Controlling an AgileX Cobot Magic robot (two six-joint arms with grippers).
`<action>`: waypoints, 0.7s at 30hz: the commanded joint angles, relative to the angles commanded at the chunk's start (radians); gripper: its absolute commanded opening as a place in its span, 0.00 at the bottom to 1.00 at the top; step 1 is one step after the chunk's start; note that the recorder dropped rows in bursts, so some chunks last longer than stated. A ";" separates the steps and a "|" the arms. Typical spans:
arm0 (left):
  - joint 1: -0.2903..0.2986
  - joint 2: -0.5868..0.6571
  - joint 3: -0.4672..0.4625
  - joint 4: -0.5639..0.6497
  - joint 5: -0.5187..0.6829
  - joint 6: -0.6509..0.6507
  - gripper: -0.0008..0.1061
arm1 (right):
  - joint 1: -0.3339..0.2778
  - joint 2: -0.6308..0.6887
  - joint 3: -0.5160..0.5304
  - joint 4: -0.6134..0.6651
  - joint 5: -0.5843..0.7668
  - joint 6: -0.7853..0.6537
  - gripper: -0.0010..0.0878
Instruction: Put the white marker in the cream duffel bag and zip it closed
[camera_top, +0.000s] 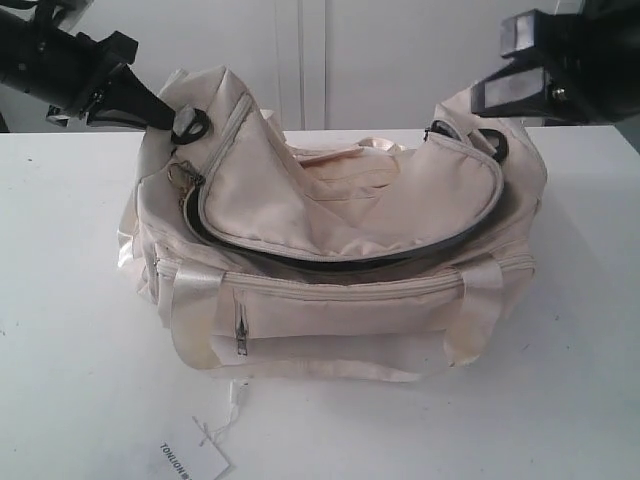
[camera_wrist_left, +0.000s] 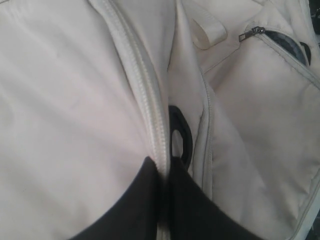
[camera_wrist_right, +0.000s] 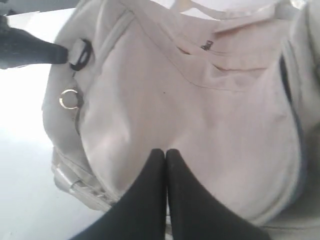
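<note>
- Two grippers attend the cream duffel bag (camera_top: 330, 310), which sits on the white table (camera_top: 70, 330) with its long axis running across the exterior view
- Left gripper (camera_wrist_left: 162, 169) is clamped on the bag itself, its fingers pinching a ridge of fabric along a zip seam at the bag's left end, just beside the black strap ring (camera_wrist_left: 181, 137)
- Right gripper (camera_wrist_right: 165, 151) has its fingers pressed together with nothing between them, above the top flap (camera_top: 350, 200); whether the tips touch the cloth I cannot tell
- No view shows the white marker: it is not on the table or in either gripper, so I judge it lies inside the bag, hidden under the flap
- Main zip stands open, with a dark curved gap running under the flap's edge from the left end round the front to the right end
- Gold ring zip pull (camera_wrist_right: 68, 98) hangs at the left end, just below the strap ring and the left fingers, well apart from the right fingers
- Closing likely means drawing that pull along the curve toward the right end; the left arm is nearer but serves as the anchor, so the right gripper would have to reach across the flap
</note>
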 joint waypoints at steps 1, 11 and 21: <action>0.000 0.000 0.000 -0.003 0.000 0.000 0.01 | 0.021 0.002 -0.009 0.000 -0.008 0.000 0.01; 0.000 0.000 0.000 -0.027 0.007 0.023 0.01 | 0.215 0.145 -0.101 -0.014 -0.015 0.010 0.01; 0.000 0.000 0.000 -0.027 0.009 0.023 0.01 | 0.390 0.345 -0.234 -0.080 -0.081 0.010 0.01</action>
